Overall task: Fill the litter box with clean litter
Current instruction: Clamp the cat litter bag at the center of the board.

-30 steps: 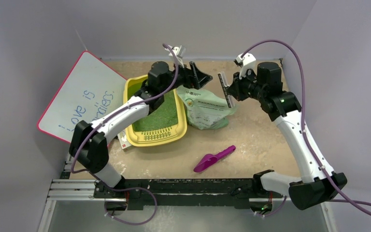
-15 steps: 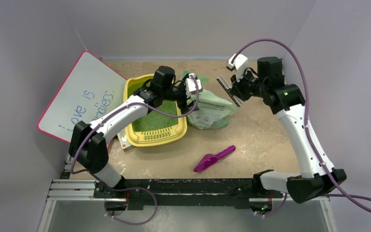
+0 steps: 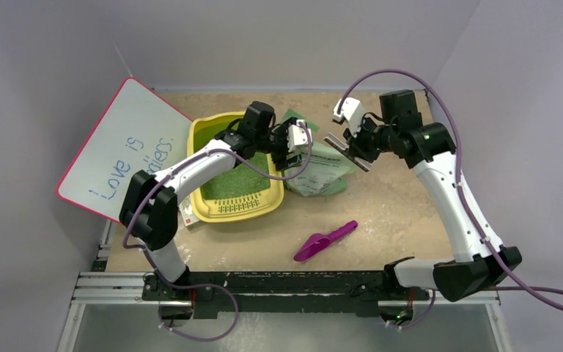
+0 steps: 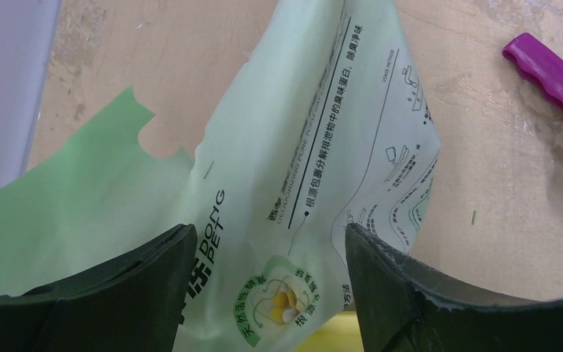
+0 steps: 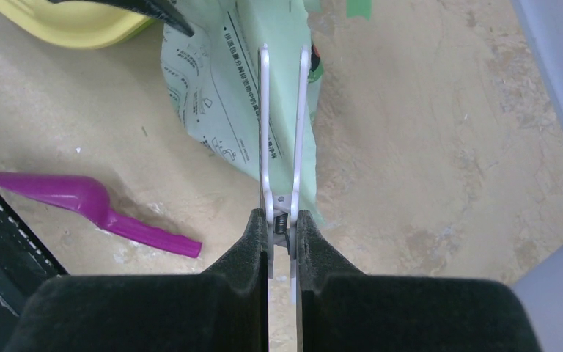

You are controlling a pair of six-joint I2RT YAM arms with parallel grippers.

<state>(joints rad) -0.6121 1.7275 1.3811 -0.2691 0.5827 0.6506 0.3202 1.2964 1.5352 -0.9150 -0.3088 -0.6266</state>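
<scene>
Left pincer: released and spread wide, clenching nothing. I hang it over the pale green bag, and a raised fold of the bag shows in the gap between my two dark fingers. Whether either finger touches the film I cannot tell.
Right pincer: clenched on the spring end of a white clip. Its two long arms point ahead of me, with a clear gap between them, above the bag's far part.
Litter box: sits on the left-centre of the table, with its slotted grate strip at the end nearer my bases. My left arm reaches across its far end.
Clean litter: green granules cover the floor of the litter box. I cannot see any on the table outside it.
Bag position: crumpled and printed side up, just beside the right rim of the litter box.
Scoop: purple, lying on the table nearer my bases, apart from both bag and box.
Board: white with a pink edge and blue handwriting, tilted at the far left, its corner behind the litter box.
</scene>
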